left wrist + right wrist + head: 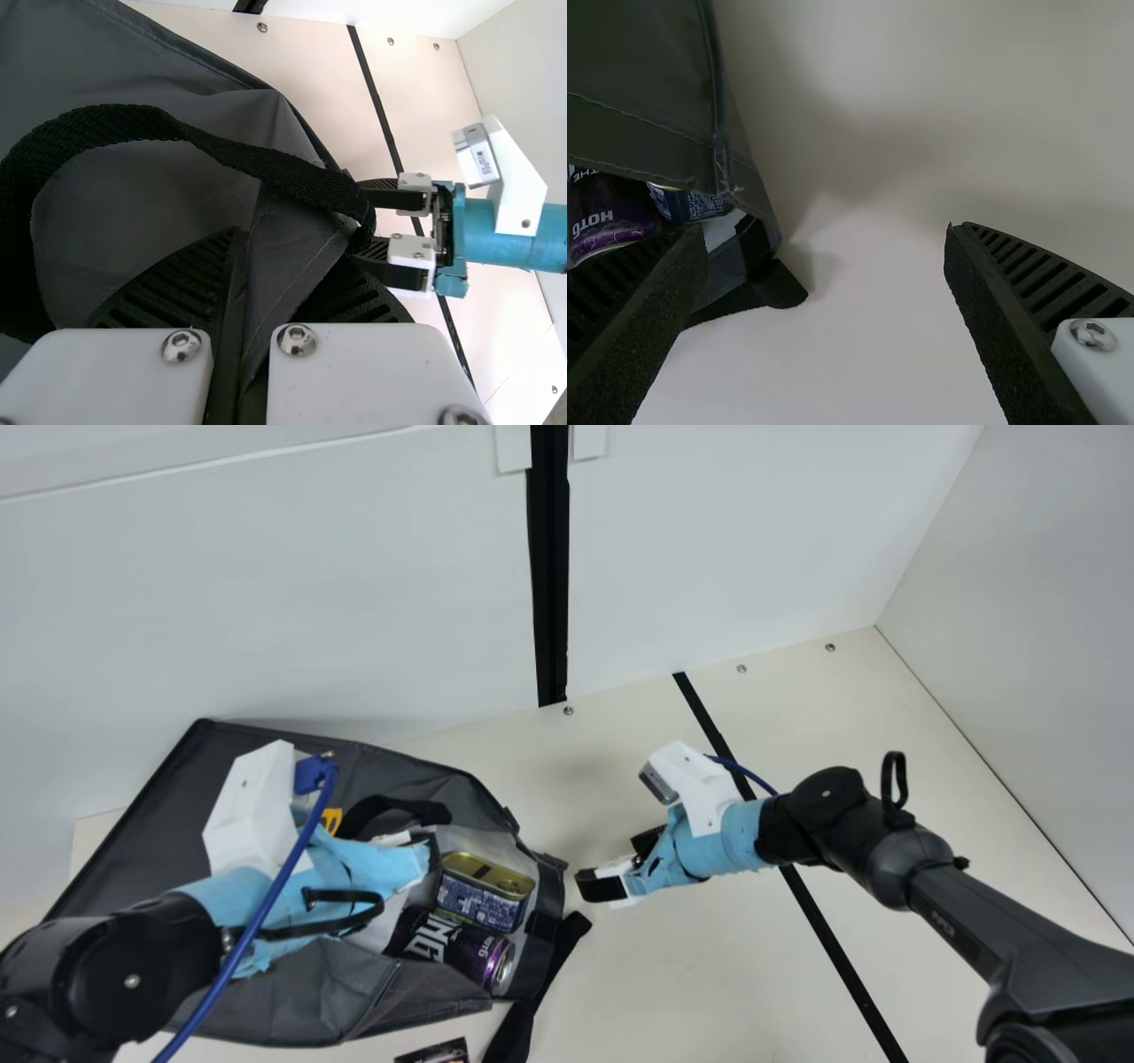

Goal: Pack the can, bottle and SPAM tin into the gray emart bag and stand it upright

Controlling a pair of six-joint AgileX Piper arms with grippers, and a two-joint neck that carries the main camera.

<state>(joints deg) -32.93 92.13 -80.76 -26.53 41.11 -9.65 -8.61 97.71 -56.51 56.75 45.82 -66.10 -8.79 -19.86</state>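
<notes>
— On the cream worktop (709, 974), what's the state of play?

— A gray fabric bag (292, 1001), down on its side, mouth facing the right arm! And 2 of the 3 groceries are in: the gold-lidded, blue-sided rectangular SPAM tin (487, 890) and, just beside it, the black-and-purple cylindrical can (447, 948), lying near the mouth.

— And the bottle?

— Can't call it! From these angles I can't tell whether it's packed. So I'd score the packing well advanced: 2 confirmed, 1 in doubt.

— How about the arms?

— Left end effector (431, 857), up at the bag's mouth, is clenched on a fold of the gray fabric. Right end effector (824, 232), just outside the mouth, is released, its black ribbed fingers spread wide with nothing between them.

— So what's left?

— The big finish: standing the bag upright, and that's not done! I'd guess the right side wants a grip on the rim too, so 2 holds can raise it.

— Any danger?

— Oh yes! Lift it carelessly and that can could roll straight out of the open mouth!
</notes>
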